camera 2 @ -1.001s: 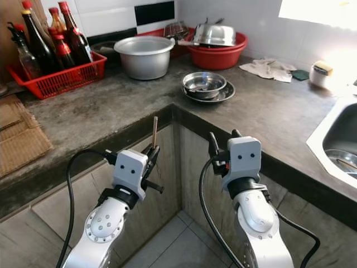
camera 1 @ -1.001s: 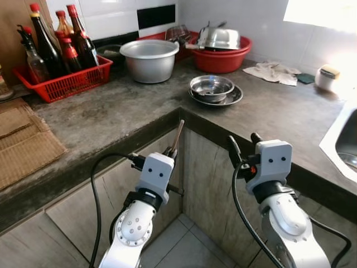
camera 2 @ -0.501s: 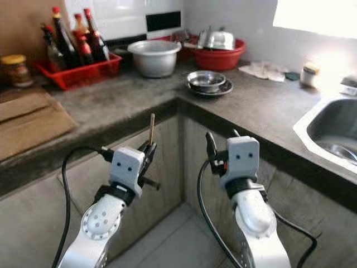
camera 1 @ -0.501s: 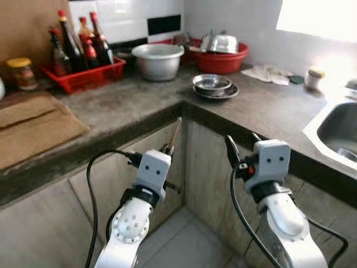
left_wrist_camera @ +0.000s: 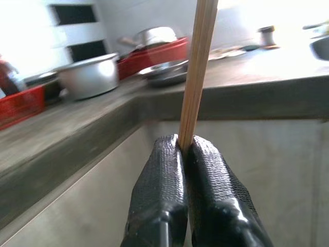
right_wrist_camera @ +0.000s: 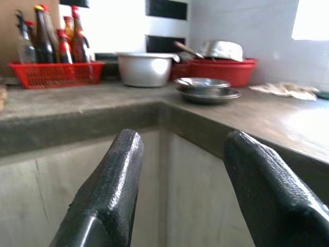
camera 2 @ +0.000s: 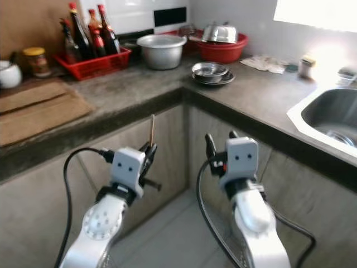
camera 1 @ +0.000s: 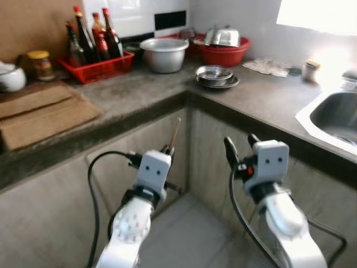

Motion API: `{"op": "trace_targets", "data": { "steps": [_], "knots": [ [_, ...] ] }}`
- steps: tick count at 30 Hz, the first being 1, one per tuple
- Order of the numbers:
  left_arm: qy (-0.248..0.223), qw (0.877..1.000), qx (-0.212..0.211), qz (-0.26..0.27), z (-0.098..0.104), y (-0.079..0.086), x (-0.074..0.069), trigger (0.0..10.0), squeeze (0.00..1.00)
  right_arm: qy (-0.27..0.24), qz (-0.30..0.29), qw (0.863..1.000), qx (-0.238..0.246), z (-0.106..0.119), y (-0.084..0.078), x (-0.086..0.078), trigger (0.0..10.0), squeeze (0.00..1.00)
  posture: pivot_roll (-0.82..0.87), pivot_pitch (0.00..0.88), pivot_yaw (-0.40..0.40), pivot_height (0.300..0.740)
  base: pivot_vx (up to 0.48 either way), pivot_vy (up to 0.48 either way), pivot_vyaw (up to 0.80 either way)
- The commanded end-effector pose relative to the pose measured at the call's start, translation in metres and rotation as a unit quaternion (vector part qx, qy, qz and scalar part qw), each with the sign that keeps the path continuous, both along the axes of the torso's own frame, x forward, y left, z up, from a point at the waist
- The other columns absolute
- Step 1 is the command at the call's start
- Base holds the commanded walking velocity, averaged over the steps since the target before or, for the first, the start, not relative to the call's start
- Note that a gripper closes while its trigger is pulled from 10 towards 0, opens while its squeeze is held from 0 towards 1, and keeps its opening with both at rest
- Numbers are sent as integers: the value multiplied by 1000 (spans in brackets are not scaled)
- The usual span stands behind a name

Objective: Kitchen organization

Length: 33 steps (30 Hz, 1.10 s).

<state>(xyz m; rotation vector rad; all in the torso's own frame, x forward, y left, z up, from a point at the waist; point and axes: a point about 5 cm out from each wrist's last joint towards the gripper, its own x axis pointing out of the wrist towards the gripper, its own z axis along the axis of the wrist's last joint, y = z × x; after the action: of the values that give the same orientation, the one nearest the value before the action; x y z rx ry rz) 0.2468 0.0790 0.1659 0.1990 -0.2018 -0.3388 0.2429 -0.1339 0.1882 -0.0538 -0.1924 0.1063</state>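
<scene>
View: over the last second our whole picture has shifted; the counter now looks farther off and the sink shows more. We read that as our own stepping back or turning, not the things moving.
Jar: a yellow-lidded jar and a white pot have come into sight at far left, by the cardboard.
Rack: red rack of bottles, then the pot, as before.
Left gripper: below the counter edge, fingers pinched tight on the upright stick; grip unchanged.
Right gripper: beside it, fingers wide apart, holding nothing.
Bowls: at the corner, red basin behind.
Meaning: we judge we are carrying the stick elsewhere; where to is not clear.
</scene>
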Motion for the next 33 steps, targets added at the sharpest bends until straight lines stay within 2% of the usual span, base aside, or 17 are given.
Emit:
{"op": "trace_targets", "data": {
  "steps": [1, 10, 12, 19, 26, 33],
  "knots": [
    [6, 1000, 1, -2, 0, 0, 2, 10000, 0, -2, -8, 1000, 3, 2, -2, 0, 10000, 0, 20, 45, -6, 740, 0, 0, 0],
    [3, 1000, 5, -1, 2, 0, 5, 10000, 0, -5, -16, 1000, 0, 5, -6, 5, 10000, 0, 22, 47, -8, 740, 0, 0, -48],
    [1, 1000, 6, -1, 3, 0, 5, 10000, 0, -6, -17, 1000, 0, 5, -6, 5, 10000, 0, 22, 47, -8, 740, 0, 0, -800],
    [-15, 1000, 26, -2, 3, 0, 5, 10000, 0, -6, -17, 1000, 1, 6, -5, 6, 10000, 0, 22, 47, -7, 740, 222, -390, 0],
    [-1, 1000, 1, 4, 6, 0, 7, 10000, 0, -10, -16, 1000, 3, 8, -5, 7, 10000, 0, 21, 45, -6, 740, 133, -155, -800],
    [-1, 1000, 3, 3, 7, 1, 9, 10000, 0, -11, -15, 1000, 3, 9, -5, 8, 10000, 0, 21, 44, -6, 740, 0, 0, -800]
  ]
}}
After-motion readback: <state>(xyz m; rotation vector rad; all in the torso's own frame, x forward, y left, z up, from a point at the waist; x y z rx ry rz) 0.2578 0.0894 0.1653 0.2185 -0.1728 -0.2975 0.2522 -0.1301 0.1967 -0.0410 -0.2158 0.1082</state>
